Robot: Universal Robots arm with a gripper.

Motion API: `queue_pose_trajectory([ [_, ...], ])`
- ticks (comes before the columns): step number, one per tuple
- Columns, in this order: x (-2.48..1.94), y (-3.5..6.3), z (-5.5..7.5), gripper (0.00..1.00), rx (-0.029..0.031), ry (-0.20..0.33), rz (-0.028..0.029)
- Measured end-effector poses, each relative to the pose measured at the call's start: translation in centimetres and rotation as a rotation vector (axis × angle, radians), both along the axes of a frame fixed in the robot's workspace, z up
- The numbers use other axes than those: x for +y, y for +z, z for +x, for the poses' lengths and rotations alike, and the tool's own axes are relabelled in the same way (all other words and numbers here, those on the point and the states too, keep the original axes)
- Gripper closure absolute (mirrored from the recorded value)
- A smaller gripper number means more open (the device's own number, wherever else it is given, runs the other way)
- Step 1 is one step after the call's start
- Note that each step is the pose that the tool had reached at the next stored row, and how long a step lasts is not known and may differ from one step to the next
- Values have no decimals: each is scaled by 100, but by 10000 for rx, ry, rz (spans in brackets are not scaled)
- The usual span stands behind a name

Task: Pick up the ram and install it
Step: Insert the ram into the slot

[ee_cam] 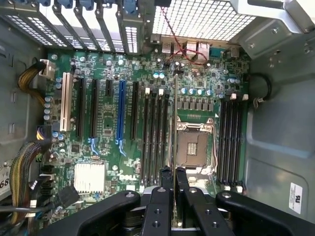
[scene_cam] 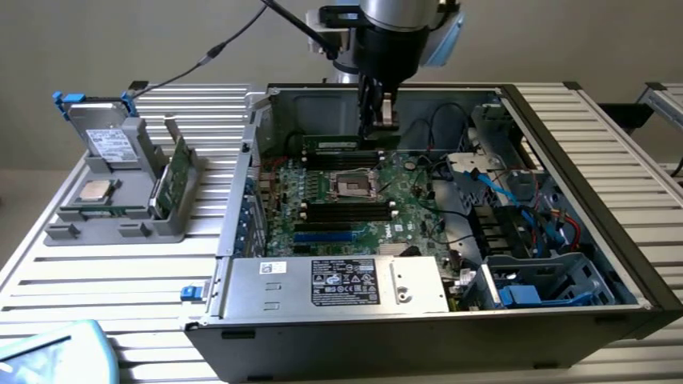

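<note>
we see the gripper (scene_cam: 376,128) over the open pc case (scene_cam: 427,344), jaws narrow and clamped on the ram (scene_cam: 339,144). the stick is gripped at its top edge, long side level. it hangs well above the motherboard (scene_cam: 373,212), over the gap between the cpu socket (scene_cam: 353,184) and the near-side memory slots. it doesn't touch a slot. in the wrist view the ram (ee_cam: 175,123) is edge-on, a thin line coming out from between the fingers (ee_cam: 166,184), running alongside those memory slots (ee_cam: 155,137) and next to the socket (ee_cam: 194,147). on the exterior view's left, a grey tray (scene_cam: 101,226) holds a silver processor chip (scene_cam: 96,190) and a green card (scene_cam: 171,180) standing upright. the power supply (scene_cam: 331,284) sits at the case's near edge.
</note>
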State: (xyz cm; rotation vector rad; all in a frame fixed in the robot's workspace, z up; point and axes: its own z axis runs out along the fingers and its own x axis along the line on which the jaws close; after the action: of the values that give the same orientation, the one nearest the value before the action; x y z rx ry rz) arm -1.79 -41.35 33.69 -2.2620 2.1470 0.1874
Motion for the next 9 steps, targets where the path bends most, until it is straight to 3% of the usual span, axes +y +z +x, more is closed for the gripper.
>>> queue_pose_trajectory([
  [6,-144,-111,1,85,-1,0,3],
  [9,-164,-165,8,85,0,-71,7],
])
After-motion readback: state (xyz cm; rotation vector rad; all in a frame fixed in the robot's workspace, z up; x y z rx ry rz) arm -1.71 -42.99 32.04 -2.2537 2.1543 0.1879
